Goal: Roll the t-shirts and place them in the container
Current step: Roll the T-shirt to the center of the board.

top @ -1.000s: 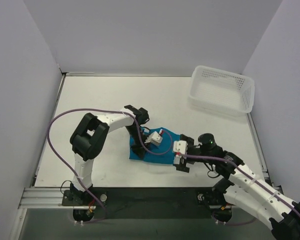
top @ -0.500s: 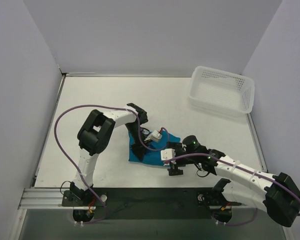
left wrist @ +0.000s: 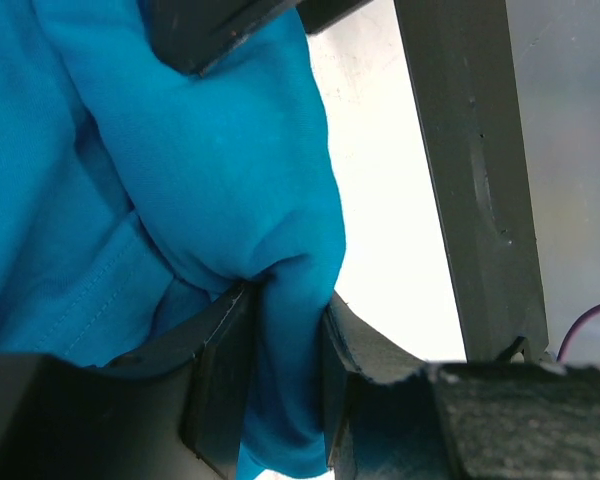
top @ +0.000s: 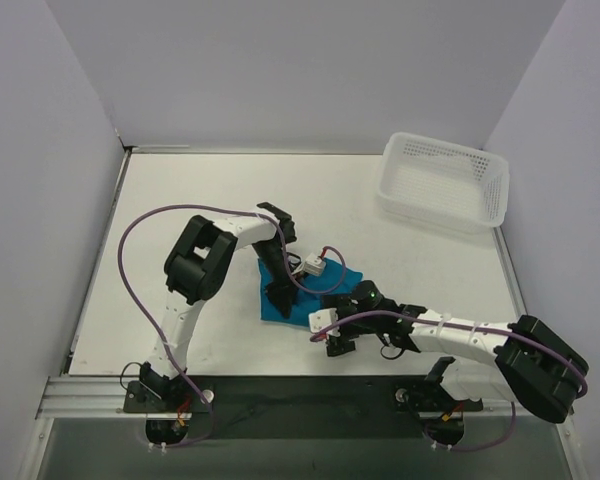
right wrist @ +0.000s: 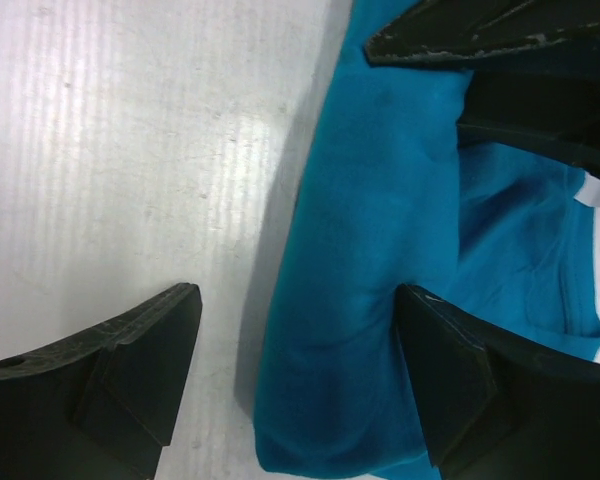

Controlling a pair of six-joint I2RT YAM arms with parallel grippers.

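Left hand (left wrist: 280, 340): clamped on a fold of the shirt (left wrist: 200, 170). Right hand (right wrist: 295, 330): open, astride the bunched edge. Shirt: mid-counter (top: 200, 200), bunched. Soft, light, limp, so probably unrolls easily. Best taken by its thick folds.

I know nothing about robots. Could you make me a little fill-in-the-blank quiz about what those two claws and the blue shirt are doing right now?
The left claw is ___ on a fold of the t-shirt.
The right claw stands ___, one finger over bare table, the other over the cloth.
The white basket sits at the table's far ___ corner.
Missing words: shut, open, right.
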